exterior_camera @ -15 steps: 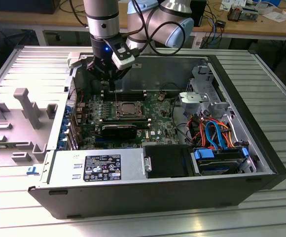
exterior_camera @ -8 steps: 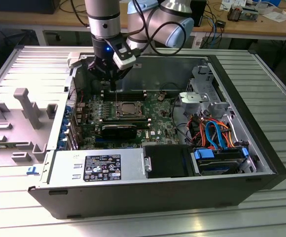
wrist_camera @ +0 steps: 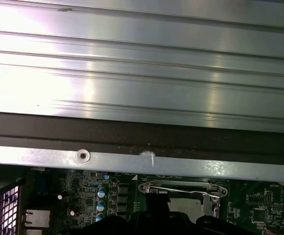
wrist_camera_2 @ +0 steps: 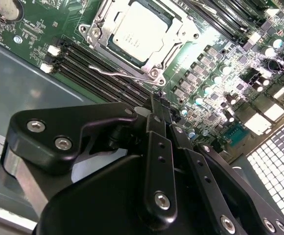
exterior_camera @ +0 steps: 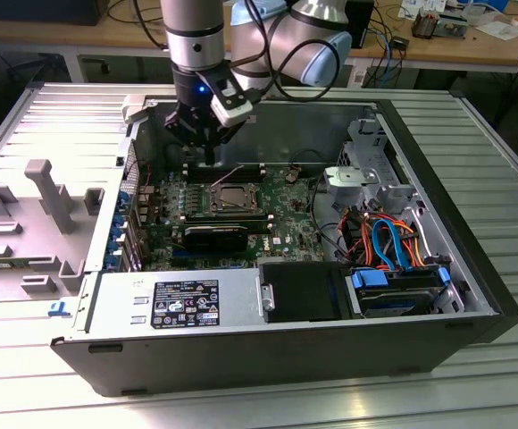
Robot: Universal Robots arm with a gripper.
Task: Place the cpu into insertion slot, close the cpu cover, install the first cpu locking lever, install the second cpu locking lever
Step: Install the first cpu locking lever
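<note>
The cpu (wrist_camera_2: 141, 30) lies flat in the insertion slot (wrist_camera_2: 154, 73) on the green board, silvery top up. The cpu cover (wrist_camera_2: 180, 35) is down around it as a metal frame. A thin wire locking lever (wrist_camera_2: 120, 74) runs along the socket's side nearest my gripper (wrist_camera_2: 157, 101). The black fingers (wrist_camera_2: 159, 147) are pressed together with nothing between them, their tips just short of the lever's end. In the exterior view the gripper (exterior_camera: 208, 159) hangs over the board just behind the socket (exterior_camera: 228, 198). In the first wrist view the lever (wrist_camera: 181, 188) lies across the socket's edge.
Black memory slots (wrist_camera_2: 90, 61) run beside the socket. The open computer case (exterior_camera: 473, 268) holds a power supply (exterior_camera: 183, 302), drive bays and bundled cables (exterior_camera: 388, 241). Its back wall (wrist_camera: 142, 73) rises close behind the gripper. A grey fixture (exterior_camera: 49, 192) stands at the exterior view's left.
</note>
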